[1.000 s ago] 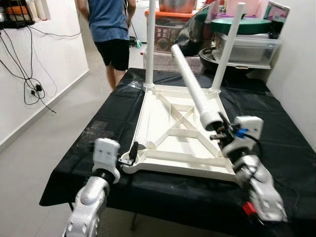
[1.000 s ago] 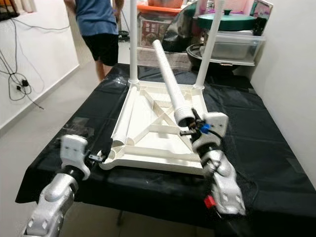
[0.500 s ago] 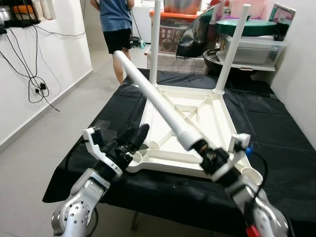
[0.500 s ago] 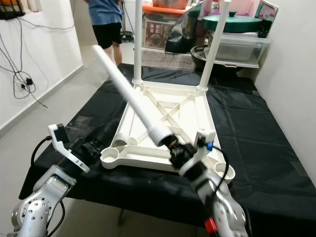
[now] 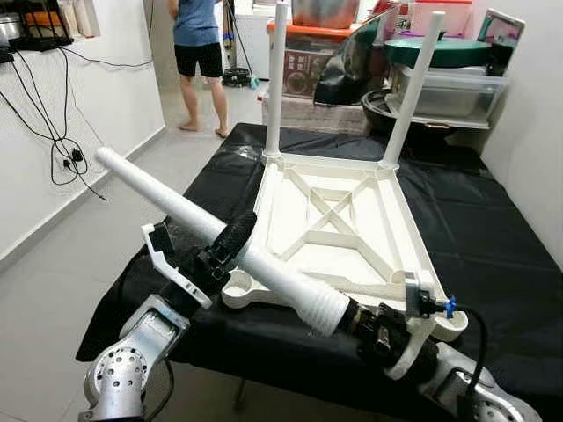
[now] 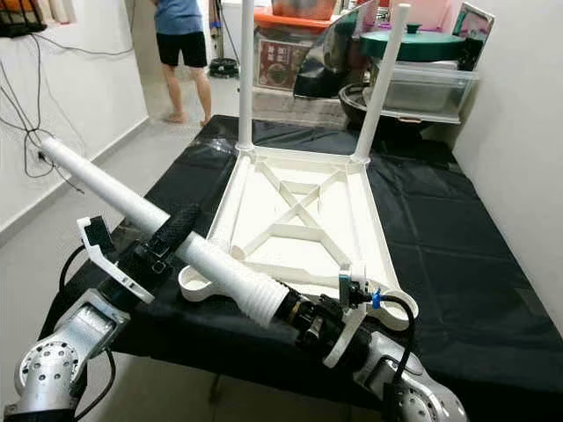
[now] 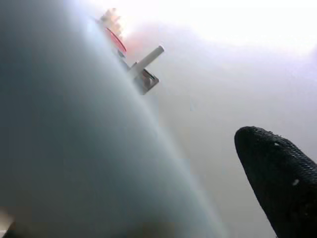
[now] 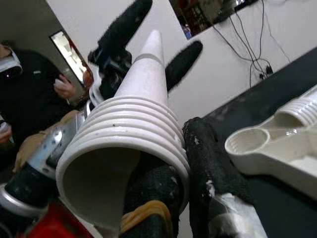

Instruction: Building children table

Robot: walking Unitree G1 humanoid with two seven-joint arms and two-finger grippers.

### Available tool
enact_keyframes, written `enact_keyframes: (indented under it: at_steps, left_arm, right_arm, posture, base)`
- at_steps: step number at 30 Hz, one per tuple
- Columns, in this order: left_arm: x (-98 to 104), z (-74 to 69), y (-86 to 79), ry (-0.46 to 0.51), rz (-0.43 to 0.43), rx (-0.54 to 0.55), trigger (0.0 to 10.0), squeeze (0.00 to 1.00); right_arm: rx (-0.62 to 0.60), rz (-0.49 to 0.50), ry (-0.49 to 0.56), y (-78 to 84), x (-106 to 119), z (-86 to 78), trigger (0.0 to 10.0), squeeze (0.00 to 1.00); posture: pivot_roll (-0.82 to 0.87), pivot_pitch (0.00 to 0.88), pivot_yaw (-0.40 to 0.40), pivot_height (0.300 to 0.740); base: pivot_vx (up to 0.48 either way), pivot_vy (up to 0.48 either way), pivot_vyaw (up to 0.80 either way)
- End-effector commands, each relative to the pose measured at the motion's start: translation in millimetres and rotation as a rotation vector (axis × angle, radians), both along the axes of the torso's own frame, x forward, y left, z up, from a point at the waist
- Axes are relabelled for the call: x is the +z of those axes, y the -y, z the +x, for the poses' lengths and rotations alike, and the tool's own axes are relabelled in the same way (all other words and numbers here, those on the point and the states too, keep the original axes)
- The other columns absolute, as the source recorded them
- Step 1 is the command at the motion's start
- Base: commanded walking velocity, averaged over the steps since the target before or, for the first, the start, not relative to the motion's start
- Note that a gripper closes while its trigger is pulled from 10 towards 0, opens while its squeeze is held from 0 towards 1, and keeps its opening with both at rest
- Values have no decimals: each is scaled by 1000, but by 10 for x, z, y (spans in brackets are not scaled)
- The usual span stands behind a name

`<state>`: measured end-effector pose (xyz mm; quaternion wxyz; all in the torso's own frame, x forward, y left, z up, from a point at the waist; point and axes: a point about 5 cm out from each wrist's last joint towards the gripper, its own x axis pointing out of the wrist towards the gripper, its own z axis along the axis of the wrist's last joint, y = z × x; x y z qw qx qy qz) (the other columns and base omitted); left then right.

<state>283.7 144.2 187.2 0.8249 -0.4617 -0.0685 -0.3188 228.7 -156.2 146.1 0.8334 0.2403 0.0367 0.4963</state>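
Observation:
The white table top (image 5: 400, 220) lies upside down on the black-covered table, with two white legs (image 5: 277, 79) (image 5: 403, 97) standing in its far corners. A third white leg (image 5: 176, 215) slants over the near-left corner socket (image 5: 239, 286) and reaches out past the table's left edge. My right gripper (image 5: 352, 316) is shut on its ribbed end, one finger (image 8: 148, 198) inside the tube and one (image 8: 213, 163) outside. My left gripper (image 5: 230, 242) straddles the leg at mid-length, open, with a gap showing beside one finger (image 7: 282, 183).
A person (image 5: 198, 53) stands in the doorway at the back left. Another person (image 8: 15, 74) appears in the right wrist view. Storage boxes and a green lid (image 5: 440, 48) crowd the far side. A wall with cables (image 5: 62, 158) runs along the left. The near-right socket (image 5: 453, 321) is bare.
My right gripper has swung the loose leg down and leftward, from over the table top to across the near-left corner. My left gripper now reaches around it. The person has walked farther away.

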Motion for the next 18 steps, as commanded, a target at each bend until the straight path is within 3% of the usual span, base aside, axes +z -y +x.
enact_keyframes:
  at_steps: [1,2,3,7,8,18]
  left_arm:
    - [52,38,-99,-4,-47,32,4549,0]
    - [102,48,-143,8,-71,48,4549,0]
    - [138,54,-193,17,-94,62,3137,0]
    - [166,57,-279,17,-128,73,3059,0]
    - [164,49,-302,14,-132,73,0,0]
    - [207,-2,-312,38,-165,47,0,0]
  right_arm:
    - [25,-30,-17,46,-59,-11,0,0]
    - [17,-38,-33,87,-93,-1,0,0]
    - [2,-45,-51,140,-135,18,0,0]
    - [-25,-52,-82,239,-199,42,0,0]
    - [-27,-45,-84,266,-196,47,0,0]
    - [-40,-45,-93,331,-230,90,0,0]
  posture:
    - [24,0,-73,740]
    - [26,0,-75,740]
    - [29,0,-77,740]
    - [34,0,-81,740]
    - [36,0,-81,740]
    - [37,0,-81,740]
  base:
    - [0,0,0]
    - [0,0,0]
    - [0,0,0]
    - [0,0,0]
    - [0,0,0]
    - [0,0,0]
